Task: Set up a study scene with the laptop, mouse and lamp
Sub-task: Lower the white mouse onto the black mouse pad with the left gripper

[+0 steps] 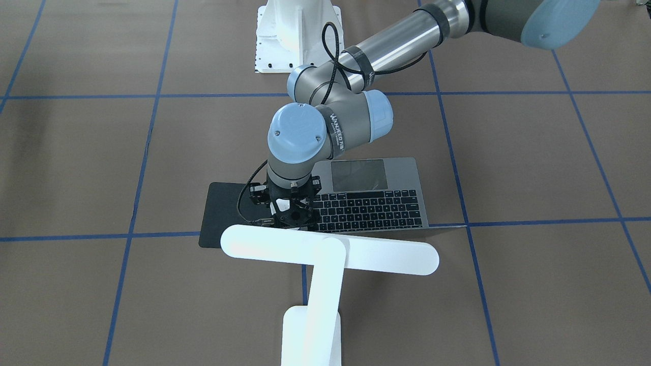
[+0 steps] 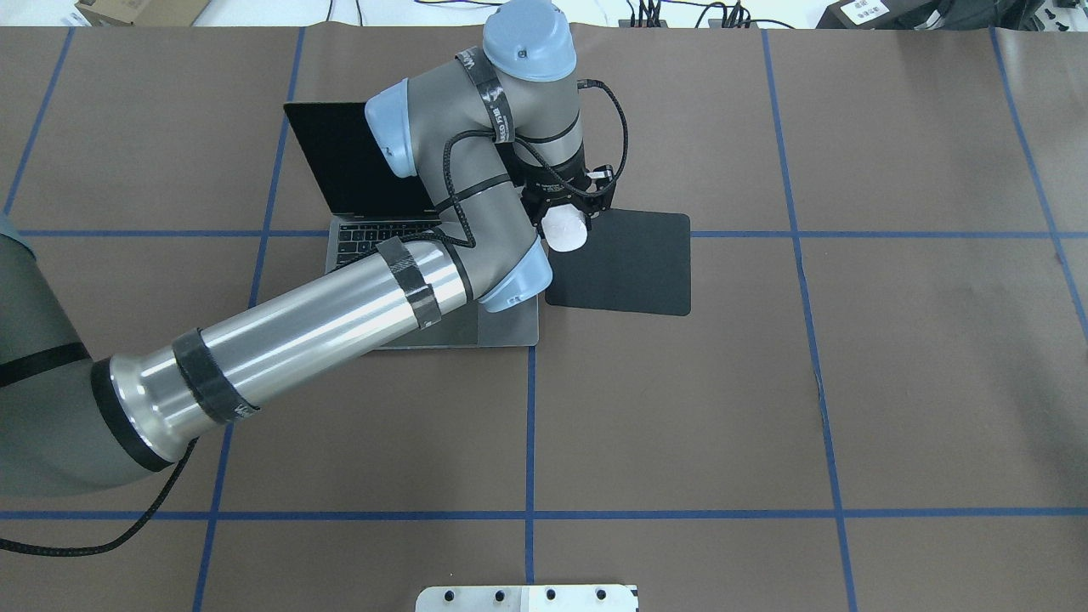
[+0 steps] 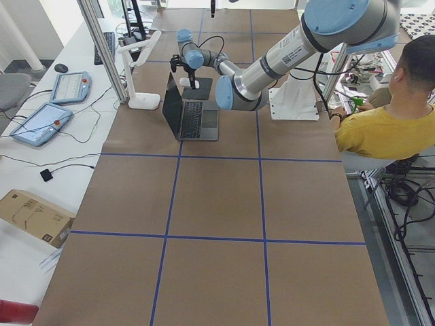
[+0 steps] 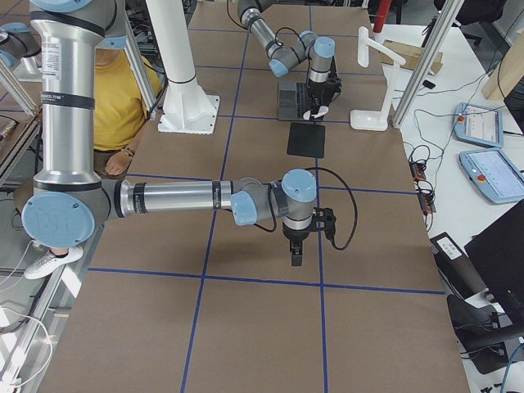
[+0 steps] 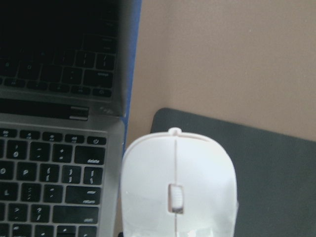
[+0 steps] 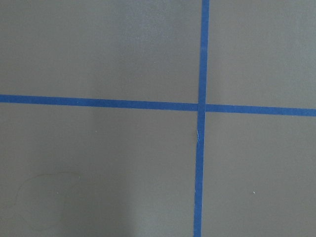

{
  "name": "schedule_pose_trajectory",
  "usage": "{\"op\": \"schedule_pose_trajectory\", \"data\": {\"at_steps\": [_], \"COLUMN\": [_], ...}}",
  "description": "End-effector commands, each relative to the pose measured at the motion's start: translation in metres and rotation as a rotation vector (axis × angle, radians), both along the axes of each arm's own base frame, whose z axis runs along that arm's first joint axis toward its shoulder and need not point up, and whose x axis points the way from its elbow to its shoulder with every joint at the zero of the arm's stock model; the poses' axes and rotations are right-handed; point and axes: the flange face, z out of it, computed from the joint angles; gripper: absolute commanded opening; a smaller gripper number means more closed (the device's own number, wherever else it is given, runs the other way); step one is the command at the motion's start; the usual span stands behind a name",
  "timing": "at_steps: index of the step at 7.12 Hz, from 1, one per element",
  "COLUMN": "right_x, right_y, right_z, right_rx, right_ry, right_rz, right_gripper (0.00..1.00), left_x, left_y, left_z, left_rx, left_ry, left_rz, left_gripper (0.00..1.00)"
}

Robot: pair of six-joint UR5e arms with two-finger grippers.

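right arm (image 4: pixel 172 196): silver forearm level over the brown paper table cover (image 4: pixel 246 327), wrist turned straight down, right gripper (image 4: pixel 295 255) hanging just above the paper; its wrist camera looks onto a blue tape cross (image 6: pixel 201 106); gripper only seen from the side, can't tell if released or clenched
next out: thin matte black square pad (image 2: pixel 637 263), rounded corners, flat on the paper
left arm (image 2: pixel 323 331) reaches across, elbow folded over the keyboard, wrist vertical; left gripper (image 2: pixel 568 219) clenched on the small glossy white oval mouse (image 5: pixel 177 187), grey scroll wheel showing, held over the pad edge nearest the laptop, looks lifted off it
slim space-grey metal laptop (image 1: pixel 402 175) just beside the pad, lid open, dark screen, black keys, large smooth trackpad
beyond: white T-shaped desk lamp (image 1: pixel 330 251), flat pill-shaped bar head across a straight arm, standing behind the open lid
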Motion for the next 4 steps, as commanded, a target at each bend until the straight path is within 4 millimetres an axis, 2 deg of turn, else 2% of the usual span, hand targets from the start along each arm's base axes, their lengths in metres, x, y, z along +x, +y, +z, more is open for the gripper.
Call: {"op": "schedule_pose_trajectory", "data": {"at_steps": [1, 3, 4], "right_x": [0.0, 0.0, -0.0003], "right_y": [-0.0001, -0.0001, -0.0008], "right_z": [-0.0001, -0.0001, -0.001], "right_rx": [0.0, 0.0, 0.001], "right_ry": [0.0, 0.0, -0.002], "right_rz": [0.0, 0.0, 0.0], "right_gripper": [1.0, 1.0, 1.0], "left_x": [0.0303, 0.0333, 0.0344], "left_y": [0.0163, 0.0207, 0.021], "left_z": [0.0042, -0.0007, -0.0021], "left_rx": [0.027, 0.032, 0.048], "left_ry": [-0.047, -0.041, -0.044], "left_rz": [-0.005, -0.001, -0.011], "left_gripper": [0.65, 0.78, 0.92]}}
